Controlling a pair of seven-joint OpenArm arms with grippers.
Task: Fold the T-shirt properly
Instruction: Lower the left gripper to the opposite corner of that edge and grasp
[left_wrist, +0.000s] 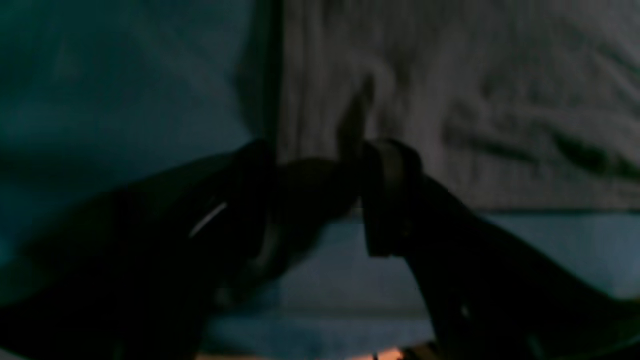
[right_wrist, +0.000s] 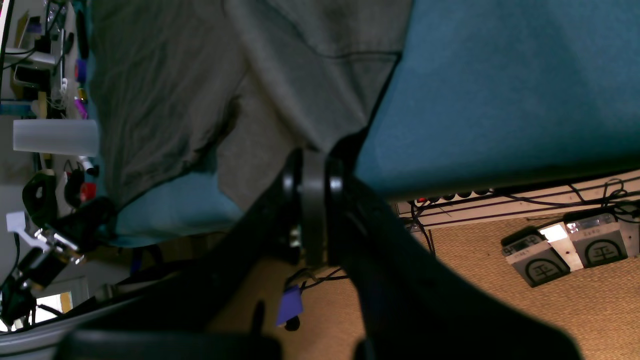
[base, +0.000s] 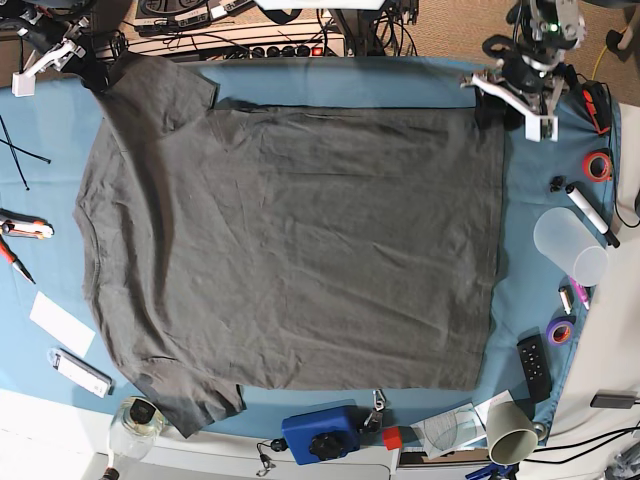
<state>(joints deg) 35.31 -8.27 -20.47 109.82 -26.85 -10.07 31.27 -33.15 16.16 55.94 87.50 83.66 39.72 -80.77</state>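
One T-shirt (base: 290, 250), dark charcoal grey, spread flat and covering most of the blue table cloth (base: 400, 85). Long axis runs left to right in the base view: neck and shoulders toward the left edge, straight hem along the right. One sleeve reaches to the far left corner, the other to the near left corner. The neck opening cannot be made out from overhead.

Two claws, both mine, both at the far edge of the table.
- Right gripper (right_wrist: 314, 165): at the far left corner, pads pressed together on the edge of the sleeve where it hangs toward the table's rim. In the base view this claw is cut off by the frame corner; only part of it shows.
- Left gripper (left_wrist: 320, 160): at the far right corner, at the hem corner of the shirt. The wrist view is dark and blurred; the fingers (left_wrist: 390, 195) stand apart, straddling a dark raised fold of cloth. I cannot tell whether they touch it.

Smaller items along the table's edges:
- blue box (base: 320, 432), near edge
- translucent cup (base: 568, 243), right edge
- paper cup (base: 510, 432), near right corner
- marker (base: 590, 212), right edge, beside the translucent cup
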